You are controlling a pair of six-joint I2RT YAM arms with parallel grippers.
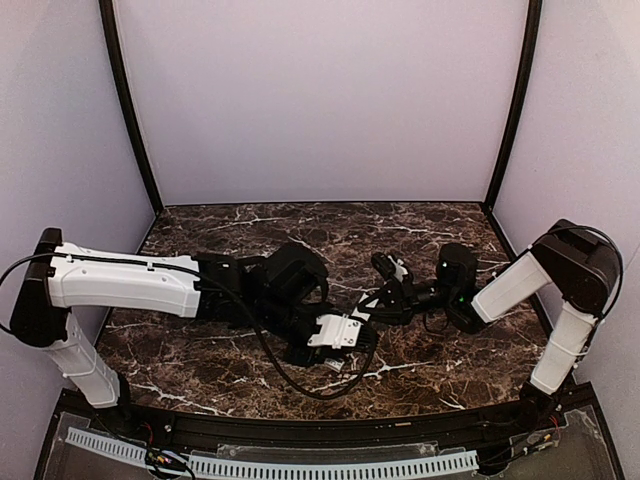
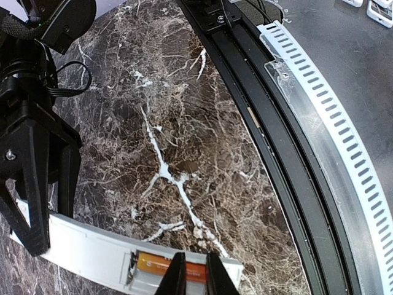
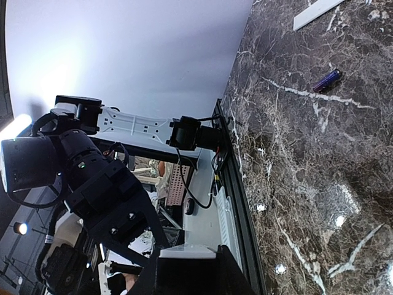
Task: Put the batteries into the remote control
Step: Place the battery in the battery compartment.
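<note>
Closed on the orange battery (image 2: 153,265) are the jaws of the left gripper (image 2: 195,261), the battery lying in the open compartment at one end of the remote control (image 2: 92,249). The remote's other end is clamped by the right gripper (image 2: 50,228). A dark brown marble-patterned table (image 2: 184,123) is enclosed by pale walls (image 1: 320,100), and a slotted white duct (image 2: 331,123) is seen along its near edge. A purple battery (image 3: 326,80) lies on the marble near a white cover strip (image 3: 314,13), which is cut off by the frame. Print on the batteries cannot be read.
</note>
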